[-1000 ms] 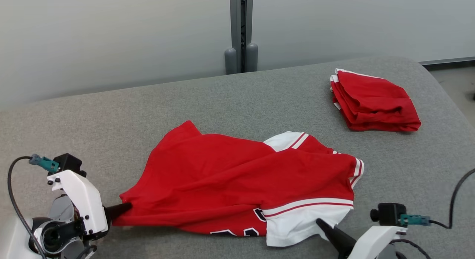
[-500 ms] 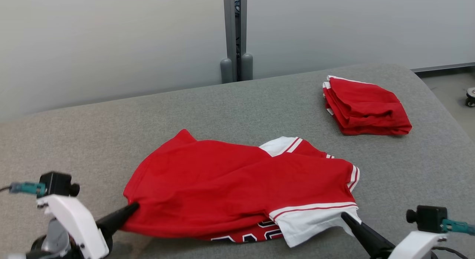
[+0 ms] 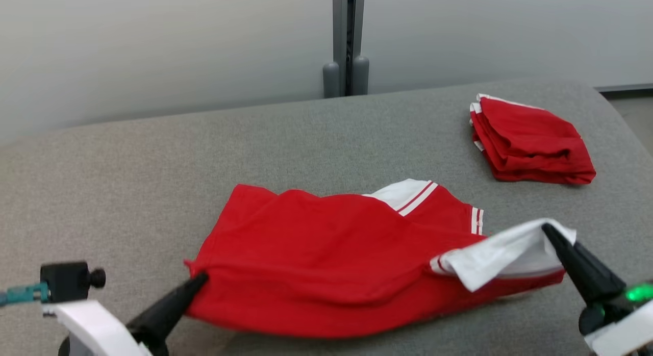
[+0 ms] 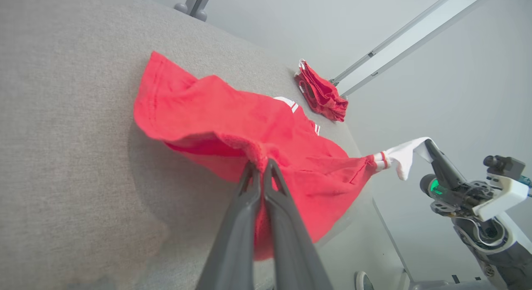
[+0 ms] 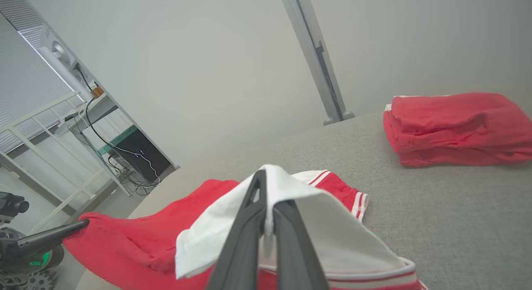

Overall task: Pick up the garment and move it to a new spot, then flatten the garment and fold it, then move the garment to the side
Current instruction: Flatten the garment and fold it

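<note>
Pick-and-move step, I judge: left gripper (image 3: pixel 202 277) pinched tight on the red hem of the garment (image 3: pixel 326 254) at 8 o'clock, right gripper (image 3: pixel 547 228) clamped on its white sleeve at 4 o'clock, cloth sagging onto the table (image 3: pixel 153 157) centre; next needs an even, taut lift

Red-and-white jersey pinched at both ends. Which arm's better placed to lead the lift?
Probably right. The right gripper holds the white sleeve of the red-and-white jersey up, clear of the grey fabric table; the left gripper pinches its red hem nearly as high.

Bare table (image 3: pixel 153 157) lies open left of and behind the garment (image 3: pixel 331 244); a folded red stack (image 3: pixel 530 147) blocks the far right.
</note>
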